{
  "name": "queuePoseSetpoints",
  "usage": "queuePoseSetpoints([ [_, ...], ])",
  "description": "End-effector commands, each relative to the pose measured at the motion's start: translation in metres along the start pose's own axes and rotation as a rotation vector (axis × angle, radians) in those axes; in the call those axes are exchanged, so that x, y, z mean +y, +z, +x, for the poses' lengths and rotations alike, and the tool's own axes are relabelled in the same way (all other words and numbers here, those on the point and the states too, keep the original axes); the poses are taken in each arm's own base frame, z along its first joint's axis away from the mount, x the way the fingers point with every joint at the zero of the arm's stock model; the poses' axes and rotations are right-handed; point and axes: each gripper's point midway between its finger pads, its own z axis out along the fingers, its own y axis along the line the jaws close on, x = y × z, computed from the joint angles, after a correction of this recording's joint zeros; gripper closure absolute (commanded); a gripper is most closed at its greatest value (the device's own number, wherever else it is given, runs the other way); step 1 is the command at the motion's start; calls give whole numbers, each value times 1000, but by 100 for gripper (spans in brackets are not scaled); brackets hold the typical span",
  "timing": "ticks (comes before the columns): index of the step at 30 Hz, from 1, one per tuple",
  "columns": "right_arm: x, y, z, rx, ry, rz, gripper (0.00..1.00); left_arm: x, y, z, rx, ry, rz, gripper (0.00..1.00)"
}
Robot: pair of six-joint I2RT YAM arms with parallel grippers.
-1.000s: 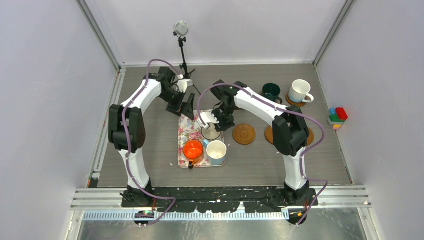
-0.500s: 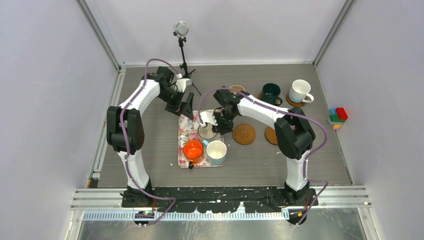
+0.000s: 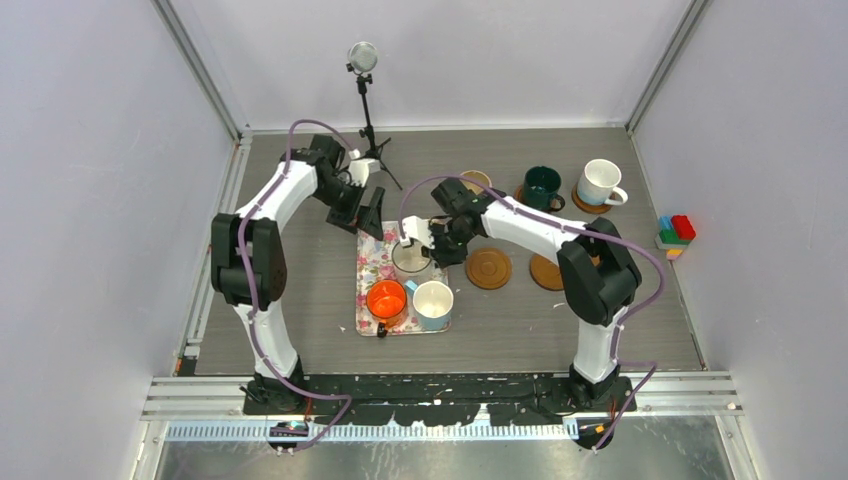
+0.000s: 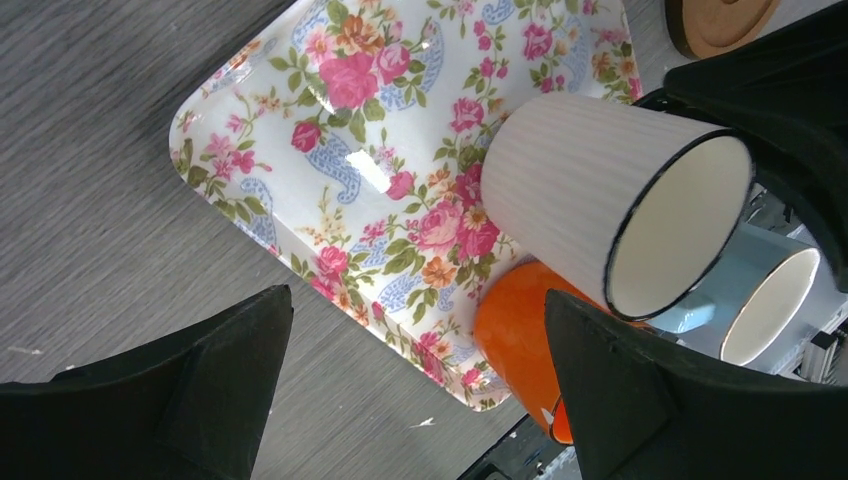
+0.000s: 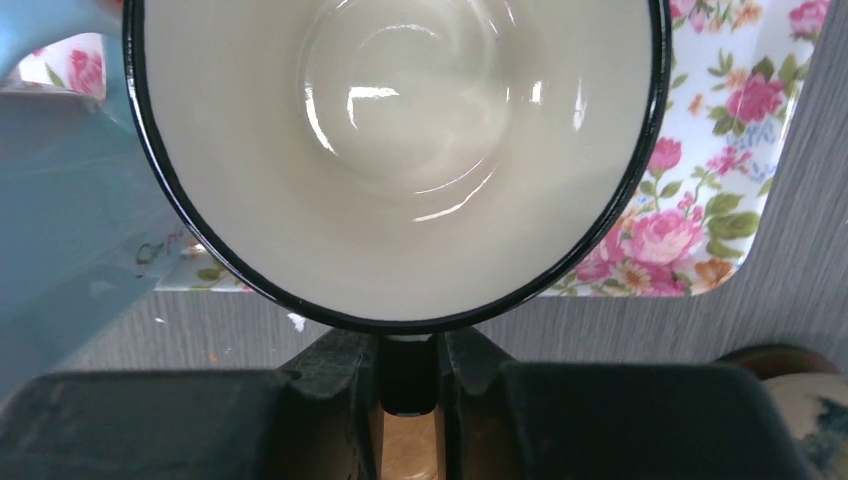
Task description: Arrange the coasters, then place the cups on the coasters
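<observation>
Six cups (image 3: 433, 303), two bare coasters (image 3: 488, 268) showing, one floral tray (image 3: 372, 255), one stand (image 3: 367, 110).

The tray (image 3: 372, 260) sits mid-bench (image 3: 300, 300) and it's carrying three mugs: the rear mug (image 3: 411, 262) at the back right, with the front-left mug (image 3: 386, 299) and the front-right mug (image 3: 433, 304) side by side along the near edge. Just right of the tray, two bare coasters lie in a row, the near coaster (image 3: 488, 268) and then the outer coaster (image 3: 543, 271). Behind them, toward the far right corner, the inner mug (image 3: 541, 183) stands on the inner coaster (image 3: 521, 193) and the corner mug (image 3: 600, 181) on the corner coaster (image 3: 583, 204).
</observation>
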Motion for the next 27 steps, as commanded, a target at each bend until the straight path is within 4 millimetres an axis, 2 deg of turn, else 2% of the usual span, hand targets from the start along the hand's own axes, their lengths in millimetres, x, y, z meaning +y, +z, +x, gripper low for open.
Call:
queuePoseSetpoints([
  [1,-15,-47,-52,-179,68,150,100,-3,-19,-7,-59,23,-42,0],
  [5,-22,-72,-52,-209,160,235,99,1,-23,-3,-53,27,-80,0],
  [10,-15,-98,-34,-197,258,327,100,-1,-33,-2,-63,40,-110,0],
  [19,6,-132,37,-162,519,486,100,-9,-41,-7,-100,29,-105,0],
  [22,14,-135,62,-154,595,520,100,-10,-40,-7,-107,25,-96,0],
  [27,11,-137,87,-155,662,598,100,-11,-38,-8,-107,15,-83,0],
])
